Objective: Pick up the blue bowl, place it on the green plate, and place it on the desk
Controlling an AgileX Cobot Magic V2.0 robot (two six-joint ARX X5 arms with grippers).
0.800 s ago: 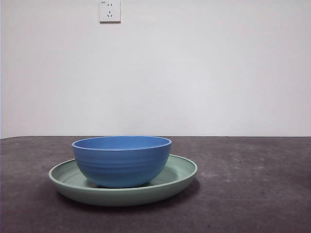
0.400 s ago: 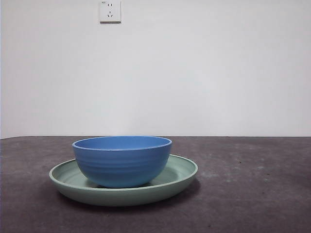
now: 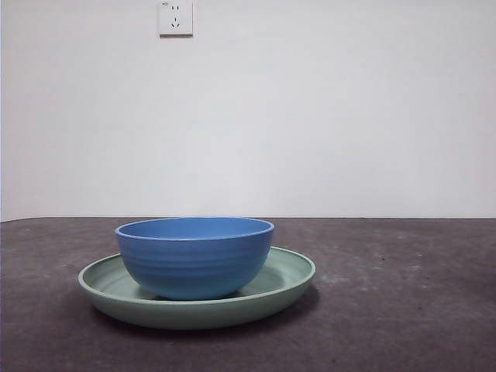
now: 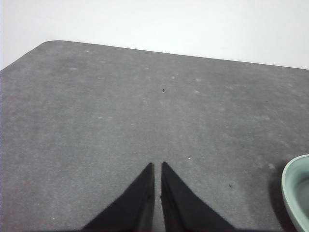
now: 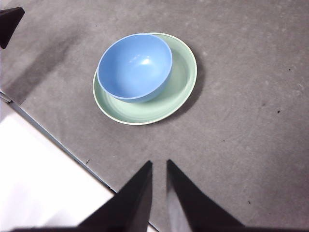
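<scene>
The blue bowl [image 3: 194,256] sits upright inside the green plate [image 3: 287,291], and the plate rests flat on the bench [image 3: 403,310]. In the front view the bowl stands a little off the plate's middle, with more bare plate showing on one side than the other; neither arm appears in this view.

The right wrist view gives what the front view cannot: a look down into the bowl [image 5: 134,66], which is empty, and most of the round outline of the plate [image 5: 181,82]. The right tool [image 5: 159,165] hangs above bare bench [image 5: 241,145], well apart from the dishes, which lie ahead of its tips; its two jaws are almost together with only a thin slit between them, and they grip nothing. A black tip [image 5: 9,21] of the other arm shows at a corner of this view.

The left wrist view shows the left tool [image 4: 157,166] over bare bench, jaws likewise nearly touching and empty, with only a sliver of the plate's rim [image 4: 289,193] off to one side.

A white wall socket [image 3: 175,17] is seen only in the front view; any print on it is too small to read.
</scene>
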